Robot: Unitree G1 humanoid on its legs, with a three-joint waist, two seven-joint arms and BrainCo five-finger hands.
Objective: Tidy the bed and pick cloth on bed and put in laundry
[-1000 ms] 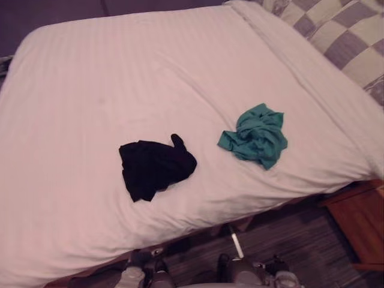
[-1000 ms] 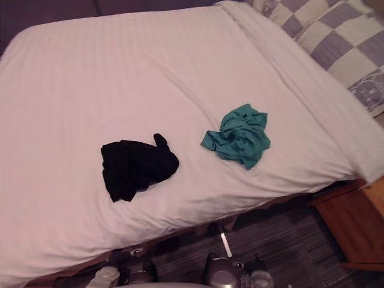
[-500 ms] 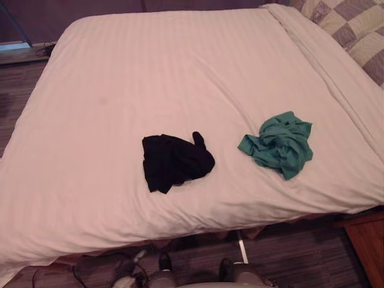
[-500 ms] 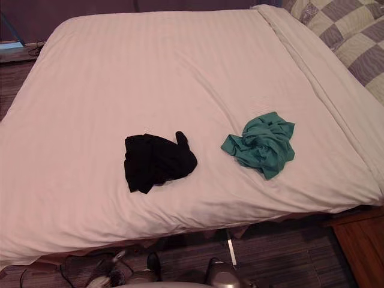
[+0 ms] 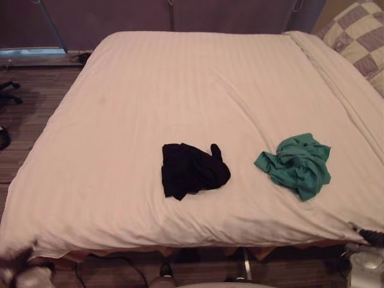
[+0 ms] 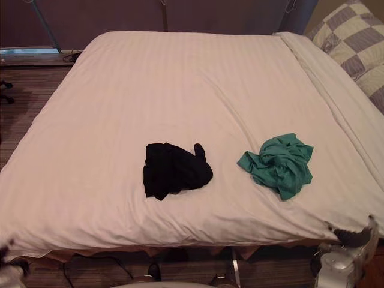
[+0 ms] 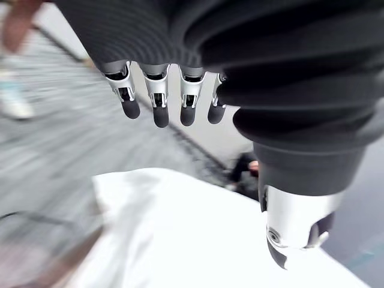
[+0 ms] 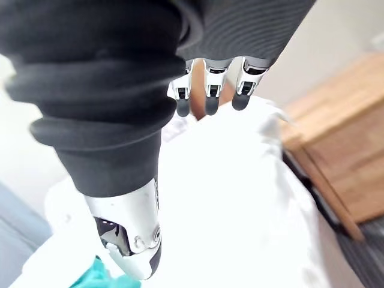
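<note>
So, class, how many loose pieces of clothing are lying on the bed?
2. A black cloth lies on the bed, in from the middle of its near edge; a green cloth lies to its right, apart from it. None looks hidden.

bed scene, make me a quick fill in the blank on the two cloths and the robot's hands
1. On the bed, to the left of the green cloth, lies a second cloth, coloured ___.
2. Of the two cloths, the one nearer the checked pillow is the ___ one.
3. The left hand and the right hand are both open and hold ___.

Missing words: black; green; nothing
</note>
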